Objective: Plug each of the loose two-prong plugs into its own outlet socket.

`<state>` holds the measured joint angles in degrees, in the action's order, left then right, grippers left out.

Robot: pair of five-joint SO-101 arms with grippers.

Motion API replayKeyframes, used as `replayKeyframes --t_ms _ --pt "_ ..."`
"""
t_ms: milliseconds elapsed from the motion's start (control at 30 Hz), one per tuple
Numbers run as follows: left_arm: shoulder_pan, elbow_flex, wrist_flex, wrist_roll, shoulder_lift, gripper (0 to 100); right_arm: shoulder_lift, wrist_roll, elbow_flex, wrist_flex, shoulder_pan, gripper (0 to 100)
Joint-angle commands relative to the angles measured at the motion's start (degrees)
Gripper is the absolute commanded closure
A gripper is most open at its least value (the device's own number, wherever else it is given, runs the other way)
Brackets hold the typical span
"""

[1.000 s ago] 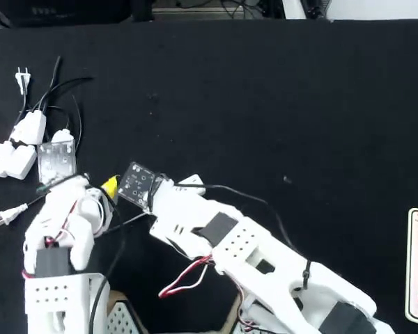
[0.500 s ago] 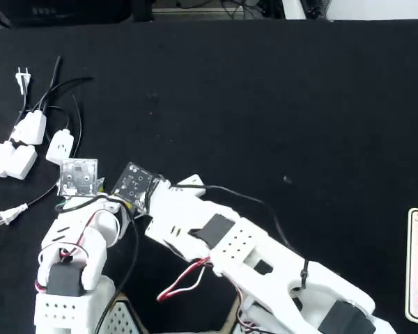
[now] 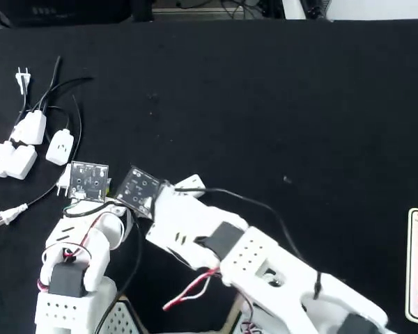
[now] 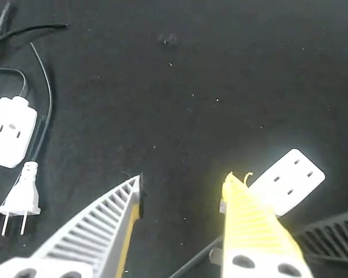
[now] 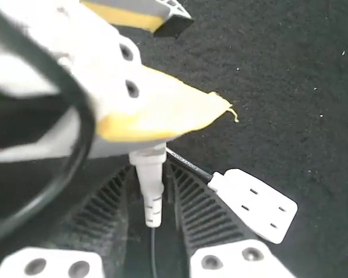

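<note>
Right gripper (image 5: 149, 171) is clamped on a white plug (image 5: 152, 200), pinched by the body with the cord trailing back toward the wrist. The prongs are hidden behind the left arm's yellow finger. Left gripper (image 4: 182, 191) is crowded in close, jaws wide apart and holding nothing. Just beside both is a white outlet block (image 5: 252, 205), flat on the black table (image 3: 265, 104), slots up, on its own cord. My read of the step: first plug grasped, not yet mated. The next move needs the prongs turned toward one slot pair on the block and lined up. The left gripper probably has to pin the block so it doesn't skate on push-in. The arms are tight together, so there's a collision risk. Further out on the left arm's side, a loose plug (image 4: 20, 200) lies near a single outlet (image 4: 10, 130), not touching it. Beyond, at the table's far left, more outlets (image 3: 28, 129) are bunched with black cords. There's an edge plug (image 3: 3, 217), and a back plug (image 3: 21, 76) farthest away. None look plugged in, as far as I can tell.
</note>
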<state>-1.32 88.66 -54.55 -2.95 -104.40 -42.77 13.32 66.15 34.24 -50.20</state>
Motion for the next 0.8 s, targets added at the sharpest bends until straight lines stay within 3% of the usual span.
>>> replayKeyframes --t_ms 0,767 --pt "-0.9 -0.4 0.6 -0.6 0.0 77 -5.4 -0.5 0.3 -0.7 -0.6 98.8" --pt "-0.9 0.0 0.6 -0.7 0.0 77 -16.4 -0.6 2.0 4.0 -0.6 98.8"
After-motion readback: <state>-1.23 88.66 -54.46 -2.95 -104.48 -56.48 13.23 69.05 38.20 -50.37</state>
